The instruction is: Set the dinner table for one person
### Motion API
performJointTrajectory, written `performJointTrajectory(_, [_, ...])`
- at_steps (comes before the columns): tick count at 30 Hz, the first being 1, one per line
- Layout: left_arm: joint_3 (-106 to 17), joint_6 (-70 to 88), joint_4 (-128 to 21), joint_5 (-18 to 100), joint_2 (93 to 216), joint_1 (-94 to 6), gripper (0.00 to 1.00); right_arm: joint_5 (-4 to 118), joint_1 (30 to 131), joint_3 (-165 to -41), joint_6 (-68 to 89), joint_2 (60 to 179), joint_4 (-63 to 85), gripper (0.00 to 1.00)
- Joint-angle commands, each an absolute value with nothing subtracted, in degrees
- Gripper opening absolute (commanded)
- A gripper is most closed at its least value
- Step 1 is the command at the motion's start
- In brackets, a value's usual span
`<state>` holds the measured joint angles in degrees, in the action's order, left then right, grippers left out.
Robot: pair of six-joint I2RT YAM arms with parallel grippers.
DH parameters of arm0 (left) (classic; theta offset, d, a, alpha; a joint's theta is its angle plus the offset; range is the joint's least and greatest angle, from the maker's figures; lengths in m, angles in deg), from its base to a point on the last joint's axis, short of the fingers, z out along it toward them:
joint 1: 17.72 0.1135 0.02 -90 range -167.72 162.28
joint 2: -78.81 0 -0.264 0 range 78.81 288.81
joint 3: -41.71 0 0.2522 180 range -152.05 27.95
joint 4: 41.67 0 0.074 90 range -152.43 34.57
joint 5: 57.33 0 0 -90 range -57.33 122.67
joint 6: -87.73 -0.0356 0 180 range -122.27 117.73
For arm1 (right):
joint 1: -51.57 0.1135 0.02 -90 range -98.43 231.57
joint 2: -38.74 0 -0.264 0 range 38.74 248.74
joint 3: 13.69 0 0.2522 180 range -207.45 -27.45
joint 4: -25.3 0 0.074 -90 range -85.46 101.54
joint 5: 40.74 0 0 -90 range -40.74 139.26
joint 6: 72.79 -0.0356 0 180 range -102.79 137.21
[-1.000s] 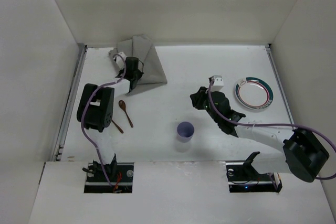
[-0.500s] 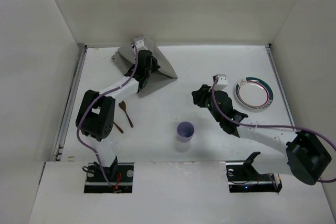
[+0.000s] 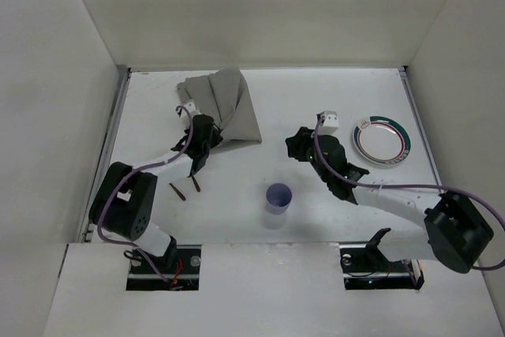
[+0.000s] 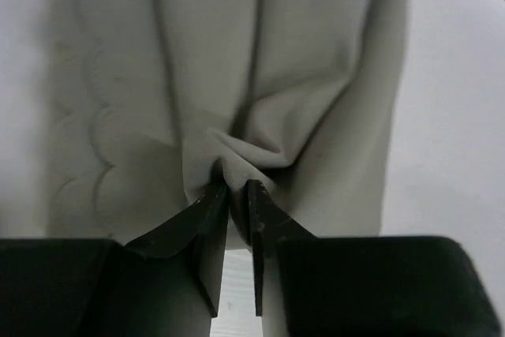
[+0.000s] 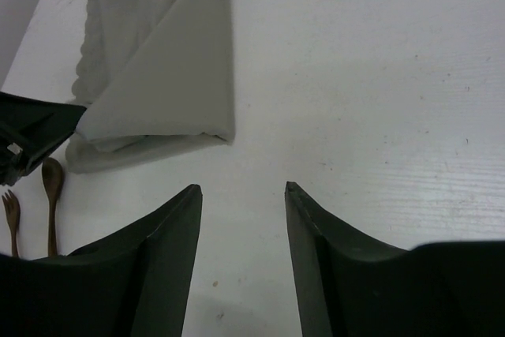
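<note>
Top view: the table [image 3: 331, 92] spreads under both arms; the placemat [image 3: 229, 104] lies bunched far left, at the left gripper [image 3: 208, 138]. Left wrist: jaws clenched on a placemat fold. Right wrist: the right gripper [image 5: 243, 189] is released, empty, with the placemat to its far left.

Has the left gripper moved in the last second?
Yes. The left gripper, shut on the placemat, has drawn back from the far edge of the table, toward the cup's side.

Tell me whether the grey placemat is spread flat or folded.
Folded, not spread: the placemat lies doubled over itself, and the left tool pinches a bunched edge.
</note>
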<state>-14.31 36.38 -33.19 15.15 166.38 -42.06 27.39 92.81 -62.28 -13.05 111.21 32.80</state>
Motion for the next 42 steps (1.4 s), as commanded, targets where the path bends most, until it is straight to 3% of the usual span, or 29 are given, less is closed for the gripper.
performJointTrajectory(1, [-11.88,41.05,-30.73,16.4,162.93,-39.3,0.24,27.37,92.75,-67.25,-12.23,113.44,34.31,0.54])
performJointTrajectory(3, [-10.82,40.88,-29.94,16.85,161.44,-38.24,0.39,28.95,93.1,-70.85,-10.75,115.72,32.38,0.57])
performJointTrajectory(6, [-9.59,41.14,-29.67,16.32,158.1,-36.93,0.47,31.5,93.98,-76.38,-7.49,120.46,30.09,0.59])
performJointTrajectory(19, [4.56,52.57,-31.34,17.46,140.53,-28.4,0.47,38.97,105.75,-105.04,15.69,145.16,17.35,0.82])
performJointTrajectory(27, [7.47,57.23,-31.88,21.06,135.42,-23.92,0.47,38.62,107.86,-122.61,29.43,155.53,6.11,0.99])
performJointTrajectory(36, [8.25,60.04,-29.85,25.99,133.04,-16.8,0.47,40.29,106.99,-141.6,36.28,166.96,-12.17,0.99])
performJointTrajectory(42, [9.05,60.66,-27.92,28.89,134.27,-13.02,0.47,41.87,106.63,-152.41,39.62,172.94,-22.46,0.94])
